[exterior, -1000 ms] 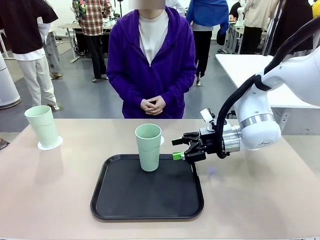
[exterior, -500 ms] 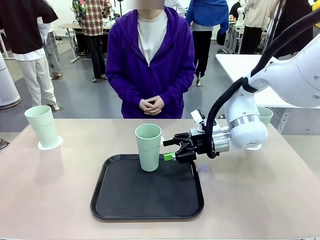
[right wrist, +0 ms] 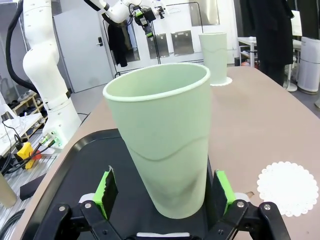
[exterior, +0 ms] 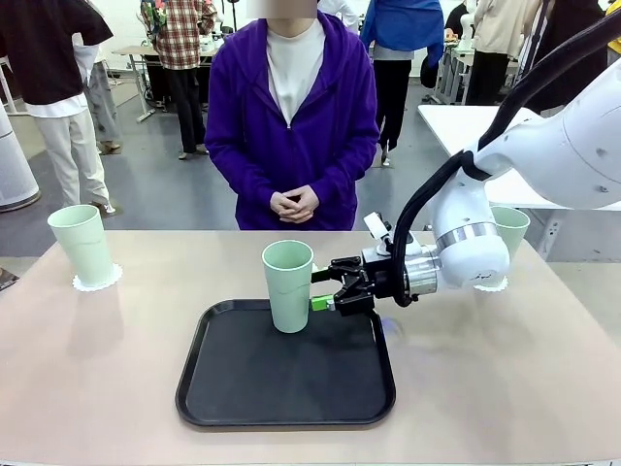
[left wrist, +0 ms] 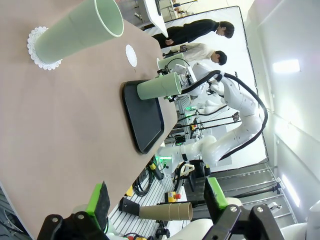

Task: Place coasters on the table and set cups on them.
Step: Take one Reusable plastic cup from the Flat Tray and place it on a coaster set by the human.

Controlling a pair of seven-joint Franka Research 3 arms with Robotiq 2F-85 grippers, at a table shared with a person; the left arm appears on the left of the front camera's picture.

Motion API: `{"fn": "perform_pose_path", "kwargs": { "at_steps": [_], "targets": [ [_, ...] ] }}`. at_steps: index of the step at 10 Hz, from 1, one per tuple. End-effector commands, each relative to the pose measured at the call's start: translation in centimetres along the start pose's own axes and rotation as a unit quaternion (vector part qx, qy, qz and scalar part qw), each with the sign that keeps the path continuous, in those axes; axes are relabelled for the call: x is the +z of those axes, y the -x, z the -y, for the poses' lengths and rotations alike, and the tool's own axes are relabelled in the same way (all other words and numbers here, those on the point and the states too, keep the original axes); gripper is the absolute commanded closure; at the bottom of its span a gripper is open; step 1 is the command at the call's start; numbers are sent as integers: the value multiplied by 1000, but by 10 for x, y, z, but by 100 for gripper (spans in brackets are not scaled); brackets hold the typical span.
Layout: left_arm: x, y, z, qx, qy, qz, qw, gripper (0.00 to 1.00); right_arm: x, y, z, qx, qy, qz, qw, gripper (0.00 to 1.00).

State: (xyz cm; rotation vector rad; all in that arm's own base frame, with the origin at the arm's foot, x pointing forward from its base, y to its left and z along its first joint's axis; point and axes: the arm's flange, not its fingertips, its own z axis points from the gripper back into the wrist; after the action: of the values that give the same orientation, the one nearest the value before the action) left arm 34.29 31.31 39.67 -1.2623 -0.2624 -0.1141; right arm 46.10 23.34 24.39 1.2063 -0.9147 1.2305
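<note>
Right gripper [exterior: 324, 288] comes in side-on, jaws wide and just reaching the cup [exterior: 288, 285] on the tray [exterior: 233, 403], not yet squeezing, probably to lift it onto the free coaster [right wrist: 288, 187] just behind. Left gripper [left wrist: 157, 200] hangs wide open, holding nothing. Cups are matte mint plastic, tapered, handleless; two others already stand on lacy white doilies on the table [exterior: 97, 388].

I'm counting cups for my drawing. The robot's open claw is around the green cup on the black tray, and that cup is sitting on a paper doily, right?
Not quite. The cup stands straight on the black tray; the empty doily lies beside the tray, as the right wrist view shows. The open right gripper is only just reaching that cup, not yet around it.
</note>
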Motion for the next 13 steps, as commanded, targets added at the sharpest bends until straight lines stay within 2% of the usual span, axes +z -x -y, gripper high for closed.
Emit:
{"fn": "perform_pose_path", "kwargs": {
  "at_steps": [1,8,13],
  "targets": [
    [1,0,1,-1,-2,1,1000,0,-16,11,6,8,-2,0,1000,0],
    [1,0,1,-1,-2,1,1000,0,-35,29,15,7,-20,-10,1000,0],
    [1,0,1,-1,-2,1,1000,0,-53,29,20,9,-29,-14,999,0]
  ]
}}
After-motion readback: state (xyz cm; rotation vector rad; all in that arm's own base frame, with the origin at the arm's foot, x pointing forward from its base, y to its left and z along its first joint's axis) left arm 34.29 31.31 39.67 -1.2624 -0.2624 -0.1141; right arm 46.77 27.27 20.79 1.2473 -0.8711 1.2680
